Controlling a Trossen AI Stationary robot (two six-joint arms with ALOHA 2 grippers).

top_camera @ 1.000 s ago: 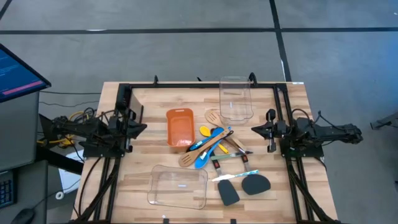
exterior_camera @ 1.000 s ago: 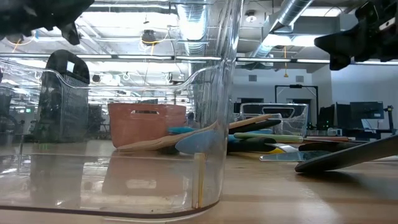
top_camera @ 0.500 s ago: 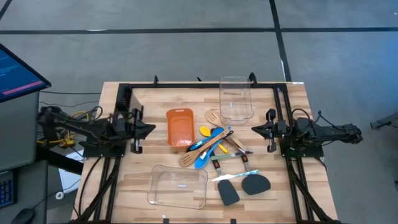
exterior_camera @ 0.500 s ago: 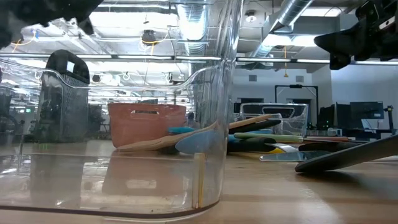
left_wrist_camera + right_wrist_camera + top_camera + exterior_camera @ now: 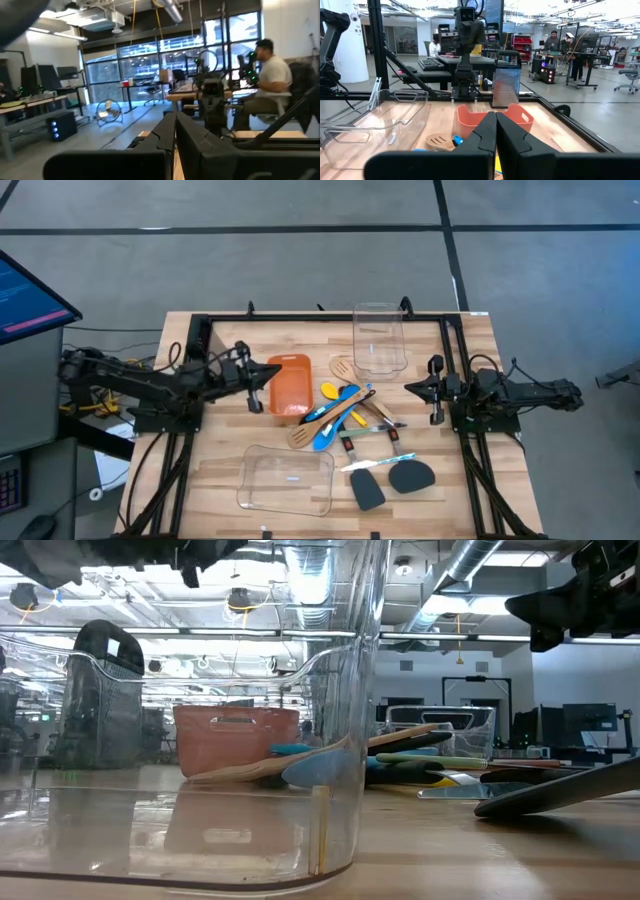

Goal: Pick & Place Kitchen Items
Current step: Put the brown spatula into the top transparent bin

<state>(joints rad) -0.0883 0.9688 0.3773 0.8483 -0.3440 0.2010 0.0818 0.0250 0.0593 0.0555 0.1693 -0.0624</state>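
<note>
The kitchen items lie in a loose pile (image 5: pixel 345 412) at the table's middle: wooden spoons, a slotted wooden turner (image 5: pixel 439 141), blue and yellow spoons and slim dark-handled tools. Two black spatulas (image 5: pixel 390 482) rest flat nearer the front edge. My left gripper (image 5: pixel 258 383) hangs shut and holding nothing above the left rim of the orange bin (image 5: pixel 290 387). In its wrist view its fingers (image 5: pixel 175 137) point slightly upward into the room. My right gripper (image 5: pixel 410 388) waits shut at the table's right side, level, and its wrist view (image 5: pixel 495 131) faces the pile.
One clear plastic container (image 5: pixel 378 338) stands at the far edge and another (image 5: pixel 287 480) at the near edge, filling the low view's foreground (image 5: pixel 200 770). A black frame rail (image 5: pixel 320 318) runs along the far edge. A person (image 5: pixel 272 80) sits beyond the table.
My left gripper has swung out from its resting place at the table's left edge toward the orange bin, rising and rolling a little, and now hangs over the bin's left rim. It has stayed shut. No utensil has moved.
</note>
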